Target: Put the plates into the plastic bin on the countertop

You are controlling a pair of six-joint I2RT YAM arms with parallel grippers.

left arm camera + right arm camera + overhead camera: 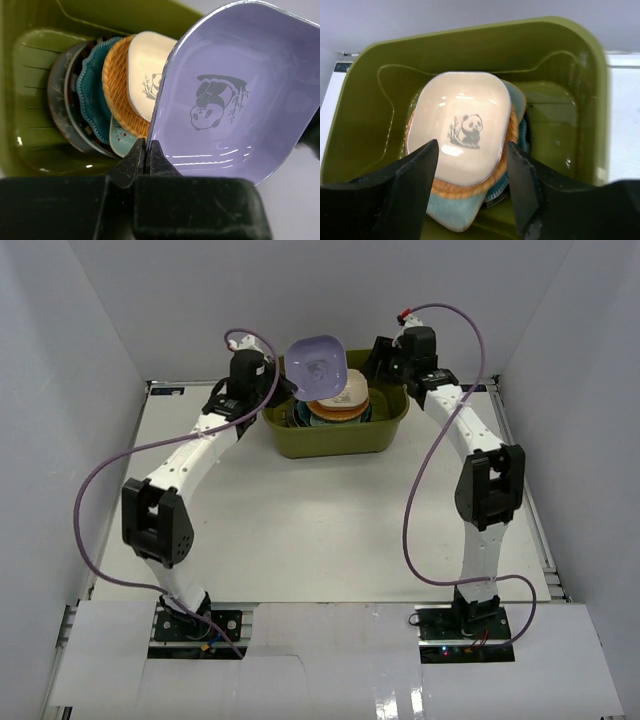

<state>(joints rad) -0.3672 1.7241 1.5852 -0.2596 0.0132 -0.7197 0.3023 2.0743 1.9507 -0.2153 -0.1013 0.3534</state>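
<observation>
1. The countertop (300, 530) is lying flat and white. The plastic bin (335, 445) is sitting at its far centre, long axis running left to right.
2. A stack of plates (335, 410) is resting flat inside the bin, faces up. The cream plate (465, 110) is lying on top, its panda print showing upright to the right wrist camera.
3. Under it, the orange plate (447, 189), the mint plate (452, 214), the teal scalloped plate (95, 100) and a dark plate (60, 112) are showing only as rims. The number of plates in the stack is not readable.
4. The right claw (472, 150) is hovering over the cream plate, above the bin's far right part. Its jaws are standing apart with nothing between them.
5. The left claw (146, 159) is pinching the rim of the lavender plate (235, 100), jaws pressed together on that edge.
6. The lavender plate is hanging in the air over the far left part of the bin, above the stack. It is tilting steeply, hollow face turned up and toward the near side. Its long axis is running rightward from the claw.
7. The plate's far corner is being cut off by the left wrist view's edge. Whether its lower edge is touching the stack cannot be told.
</observation>
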